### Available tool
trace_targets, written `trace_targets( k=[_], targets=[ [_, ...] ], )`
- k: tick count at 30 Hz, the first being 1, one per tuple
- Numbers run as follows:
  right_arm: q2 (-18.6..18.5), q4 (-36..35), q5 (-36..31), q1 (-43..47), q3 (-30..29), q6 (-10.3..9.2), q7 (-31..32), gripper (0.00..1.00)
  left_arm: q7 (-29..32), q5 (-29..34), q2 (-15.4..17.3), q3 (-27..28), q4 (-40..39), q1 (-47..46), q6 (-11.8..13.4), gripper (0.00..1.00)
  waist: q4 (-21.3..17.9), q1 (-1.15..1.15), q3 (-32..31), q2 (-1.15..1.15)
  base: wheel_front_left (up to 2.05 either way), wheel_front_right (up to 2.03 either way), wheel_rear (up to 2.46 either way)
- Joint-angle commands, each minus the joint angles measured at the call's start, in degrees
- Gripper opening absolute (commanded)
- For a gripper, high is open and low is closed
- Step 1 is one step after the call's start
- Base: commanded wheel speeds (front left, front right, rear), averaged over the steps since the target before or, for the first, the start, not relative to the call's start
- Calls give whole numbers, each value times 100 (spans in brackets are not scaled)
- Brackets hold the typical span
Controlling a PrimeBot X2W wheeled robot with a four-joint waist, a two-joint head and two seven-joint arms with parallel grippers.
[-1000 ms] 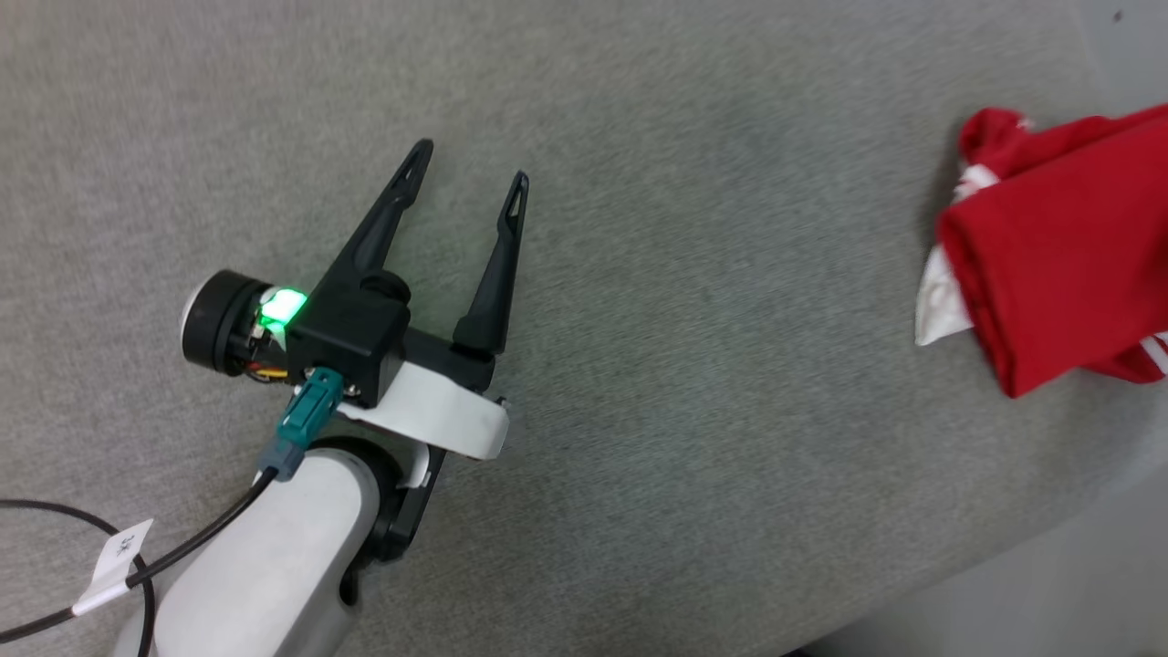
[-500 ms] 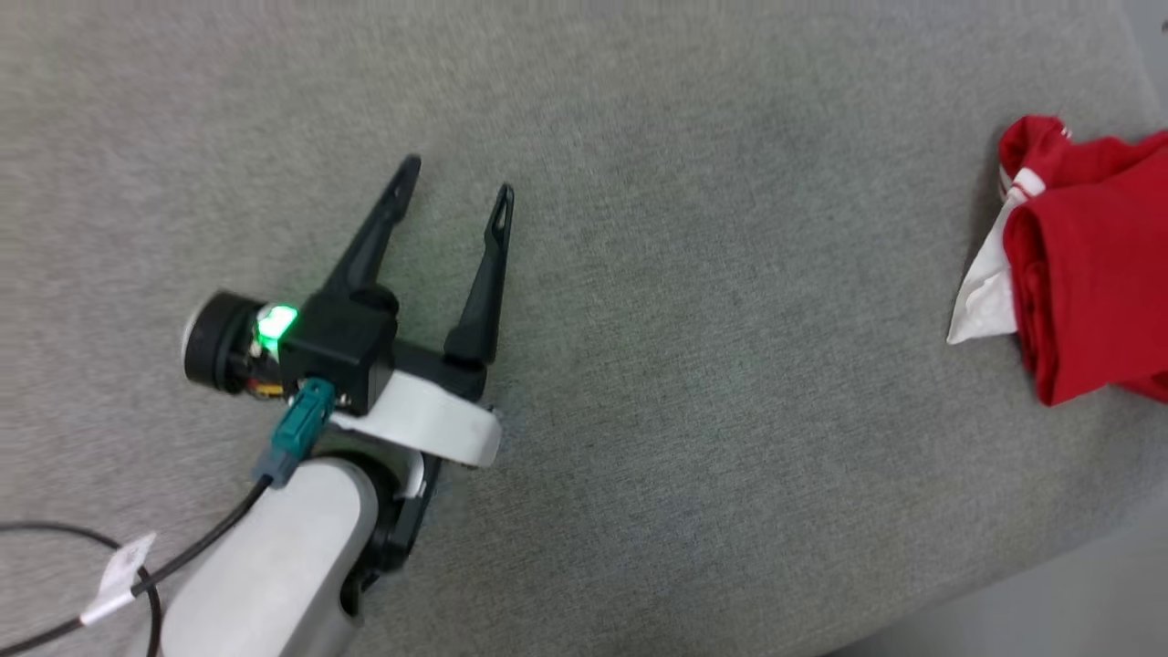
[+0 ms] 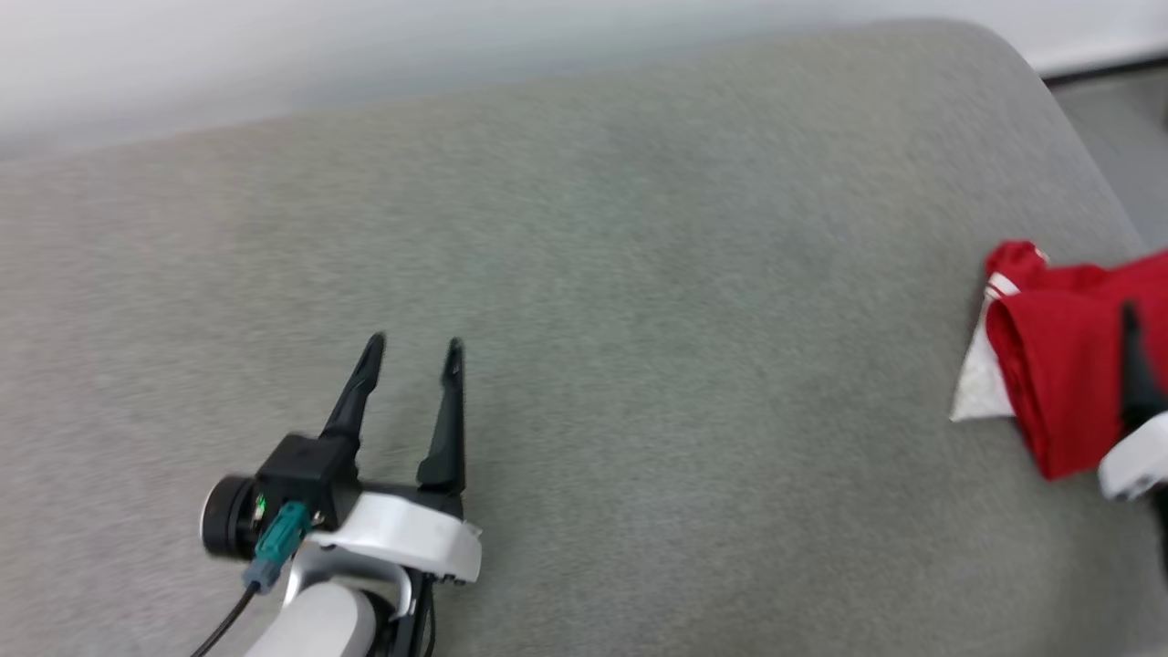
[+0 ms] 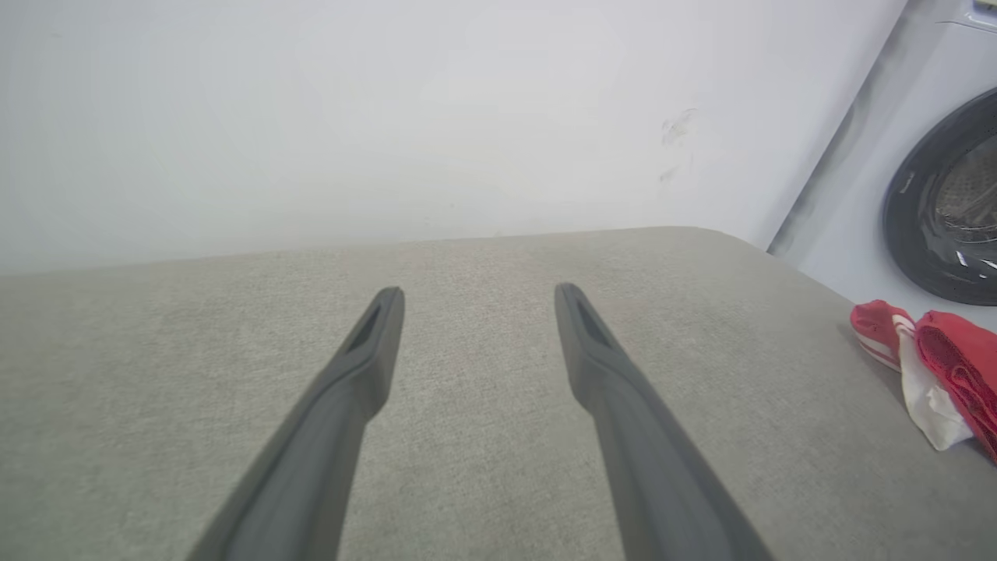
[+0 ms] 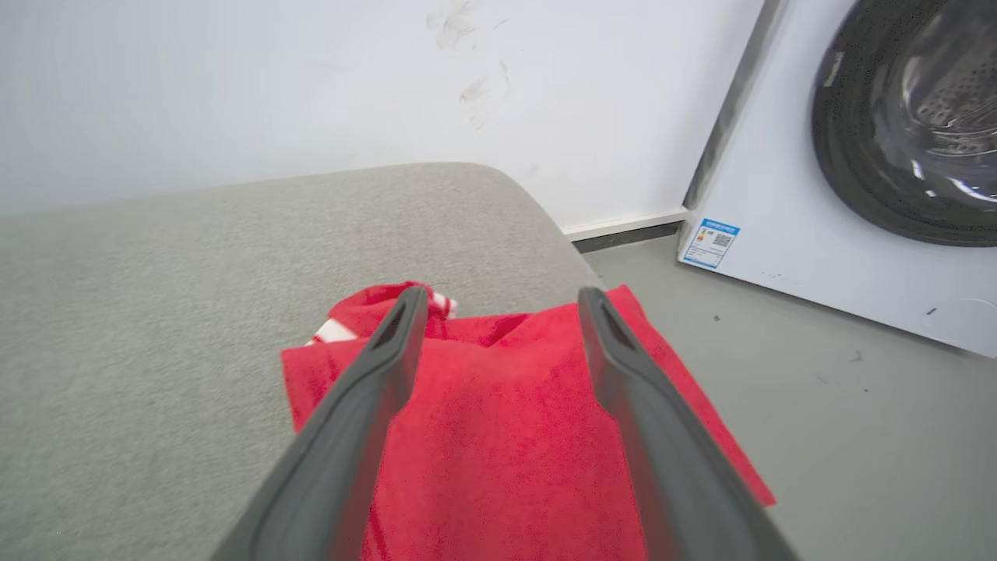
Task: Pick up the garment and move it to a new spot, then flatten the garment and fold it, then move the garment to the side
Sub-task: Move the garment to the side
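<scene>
The garment (image 3: 1049, 383) lies folded, red with a white sleeve poking out on its left, at the right end of the grey padded table (image 3: 639, 274). In the right wrist view the garment (image 5: 506, 436) hangs partly past the table's edge. My right gripper (image 5: 502, 300) hovers well above it, open, with nothing between its fingers; one dark finger (image 3: 1133, 365) shows over the red cloth. My left gripper (image 3: 413, 347) stands open over bare grey fabric at the lower left, far from the garment (image 4: 946, 351); it (image 4: 479, 300) holds nothing.
A white wall runs behind the table. A washing machine (image 5: 896, 140) with a dark round door stands on the grey floor (image 5: 857, 436) to the right of the table's rounded corner. It also shows in the left wrist view (image 4: 946, 210).
The head camera has swung, so the wall and the table's far edge now show. My right gripper's finger has come into view over the garment. The left gripper stays open.
</scene>
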Motion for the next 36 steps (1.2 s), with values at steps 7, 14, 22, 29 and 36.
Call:
trace_targets(
  k=[7,14,22,29,36],
  targets=[
    [755,-1286,-145,1058,-1,-2,487,100,-94,-103,-41,214,86,484,95,100,837,1,-701,0,0,0,0],
    [1310,-2675,-524,1685,64,-2,889,100,-127,-63,96,524,163,921,130,100,1101,1,-1049,0,0,0,0],
    [1676,-3948,-857,2505,99,-2,1354,100,-136,21,259,616,175,1375,90,100,1115,1,-1444,0,0,0,0],
    [1807,-4530,-1004,2989,86,-2,1622,100,-138,80,277,554,174,1468,65,100,1096,1,-1537,0,0,0,0],
    [1856,-4703,-1058,3045,79,-2,1712,100,-138,63,284,544,191,1501,58,100,1082,1,-1548,0,0,0,0]
  ],
)
